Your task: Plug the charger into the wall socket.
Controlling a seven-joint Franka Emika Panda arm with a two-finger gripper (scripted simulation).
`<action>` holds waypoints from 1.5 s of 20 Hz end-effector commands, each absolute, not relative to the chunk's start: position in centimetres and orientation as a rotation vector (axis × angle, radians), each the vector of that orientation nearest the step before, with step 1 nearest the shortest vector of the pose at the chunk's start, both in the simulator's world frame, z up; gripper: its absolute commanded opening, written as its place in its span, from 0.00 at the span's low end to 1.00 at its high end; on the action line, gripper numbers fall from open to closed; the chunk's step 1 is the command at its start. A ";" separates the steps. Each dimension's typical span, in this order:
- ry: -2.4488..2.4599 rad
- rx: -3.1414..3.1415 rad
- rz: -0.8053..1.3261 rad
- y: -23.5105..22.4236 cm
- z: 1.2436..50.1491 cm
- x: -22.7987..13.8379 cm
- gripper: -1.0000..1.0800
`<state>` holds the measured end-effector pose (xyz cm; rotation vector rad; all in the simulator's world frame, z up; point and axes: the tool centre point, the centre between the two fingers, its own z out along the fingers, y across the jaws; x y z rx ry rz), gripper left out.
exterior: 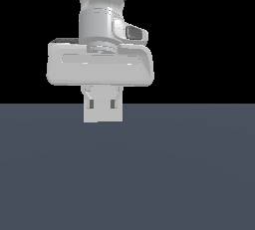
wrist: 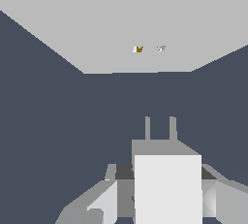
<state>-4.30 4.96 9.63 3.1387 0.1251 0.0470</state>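
Observation:
In the exterior view my gripper (exterior: 102, 105) hangs just above the floor, shut on the charger (exterior: 103, 115), an off-white block held between the two fingers. The wrist view shows the charger (wrist: 167, 189) with its two grey prongs (wrist: 147, 128) pointing at the wall socket (wrist: 87, 29), a flat light-grey plate with two small orange-tinted dots (wrist: 139, 49) at its centre. A gap of floor lies between the prongs and the plate. The prongs sit slightly to one side of the dots in this picture. One finger (wrist: 104, 203) shows on each side of the block. The wall socket is in the exterior view.
A flat dark blue-grey floor (exterior: 189, 174) spreads under the arm, with black background above it. The white hand body (exterior: 99, 64) and wrist fill the upper part of the exterior view.

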 end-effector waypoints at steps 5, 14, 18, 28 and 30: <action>0.160 3.138 0.045 5.5 10.0 -4.0 0.00; 0.159 3.139 0.045 5.6 10.0 -3.1 0.00; 0.159 3.139 0.045 5.7 10.0 -1.8 0.00; 0.159 3.139 0.045 6.0 10.0 0.8 0.00; 0.159 3.139 0.045 6.0 10.0 1.0 0.00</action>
